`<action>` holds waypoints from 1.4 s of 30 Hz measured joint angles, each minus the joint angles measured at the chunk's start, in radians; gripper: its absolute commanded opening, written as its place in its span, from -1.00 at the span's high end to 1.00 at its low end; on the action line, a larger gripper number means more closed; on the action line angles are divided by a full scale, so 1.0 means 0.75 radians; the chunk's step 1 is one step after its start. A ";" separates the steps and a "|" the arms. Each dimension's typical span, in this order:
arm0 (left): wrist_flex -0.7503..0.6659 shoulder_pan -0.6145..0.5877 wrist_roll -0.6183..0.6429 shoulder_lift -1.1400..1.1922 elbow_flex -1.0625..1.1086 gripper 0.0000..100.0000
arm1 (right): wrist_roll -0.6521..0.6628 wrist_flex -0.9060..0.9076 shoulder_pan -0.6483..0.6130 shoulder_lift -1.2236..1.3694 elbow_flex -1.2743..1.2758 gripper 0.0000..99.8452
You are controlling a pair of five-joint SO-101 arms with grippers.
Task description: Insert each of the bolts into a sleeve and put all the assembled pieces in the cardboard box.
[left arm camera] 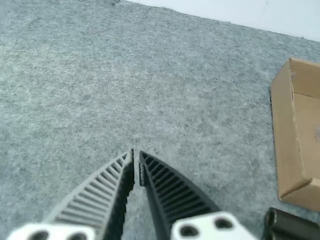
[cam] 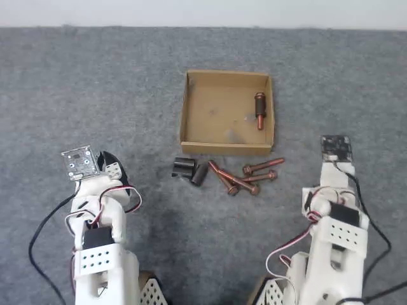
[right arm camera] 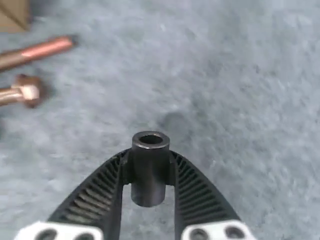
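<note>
My right gripper [right arm camera: 149,160] is shut on a black sleeve [right arm camera: 149,172], held upright with its bore facing the camera, just above the grey carpet. Two copper bolts [right arm camera: 35,51] lie a short way off. In the high view several loose bolts [cam: 245,176] and three black sleeves [cam: 189,170] lie in front of the cardboard box [cam: 191,114]. One bolt fitted with a sleeve [cam: 260,109] rests inside the box. My left gripper [left arm camera: 135,157] is shut on nothing and hangs over bare carpet, left of the box [left arm camera: 300,130]. A sleeve [left arm camera: 290,225] lies near it.
Grey carpet covers the table, bounded by a pale wall at the far edge [cam: 203,13]. The left arm [cam: 98,216] stands at the near left and the right arm [cam: 337,216] at the near right. Cables hang beside both arm bases.
</note>
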 measured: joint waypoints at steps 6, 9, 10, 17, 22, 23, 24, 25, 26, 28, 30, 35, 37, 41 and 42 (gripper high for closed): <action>0.016 0.002 -0.020 0.000 0.000 0.97 | 0.000 -0.055 0.041 0.000 0.047 0.99; 0.104 0.078 -0.137 0.000 -0.008 0.97 | 0.000 -0.055 0.039 0.000 0.047 0.99; 0.158 0.106 -0.168 0.000 -0.023 0.97 | 0.000 -0.055 0.039 0.000 0.047 0.99; 0.595 0.284 -0.344 0.000 -0.348 0.97 | 0.000 -0.055 0.039 0.000 0.047 0.99; 0.867 0.426 -0.366 0.000 -0.624 0.97 | 0.020 -0.055 0.039 0.000 0.047 0.99; 0.910 0.460 -0.376 0.000 -0.669 0.97 | 0.035 -0.055 0.039 0.000 0.047 0.99; 0.949 0.487 -0.376 0.000 -0.706 0.97 | 0.041 -0.055 0.039 0.000 0.047 0.99; 0.984 0.509 -0.376 0.000 -0.734 0.97 | 0.045 -0.055 0.039 0.000 0.047 0.99; 1.011 0.540 -0.376 0.000 -0.761 0.97 | 0.045 -0.055 0.039 0.000 0.047 0.99; 1.052 0.610 -0.405 0.000 -0.788 0.97 | 0.053 -0.055 0.039 0.000 0.047 0.99; 1.070 0.673 -0.473 0.000 -0.790 0.97 | 0.053 -0.055 0.039 0.000 0.047 0.99; 1.076 0.822 -0.661 0.006 -0.790 0.97 | 0.057 -0.055 0.039 0.000 0.047 0.99; 1.076 0.878 -0.749 0.037 -0.790 0.97 | 0.057 -0.055 0.039 0.000 0.047 0.99; 1.090 1.039 -0.929 0.147 -0.790 0.97 | 0.057 -0.055 0.039 0.000 0.047 0.99; 1.109 1.088 -0.972 0.180 -0.790 0.97 | 0.057 -0.055 0.039 0.000 0.047 0.99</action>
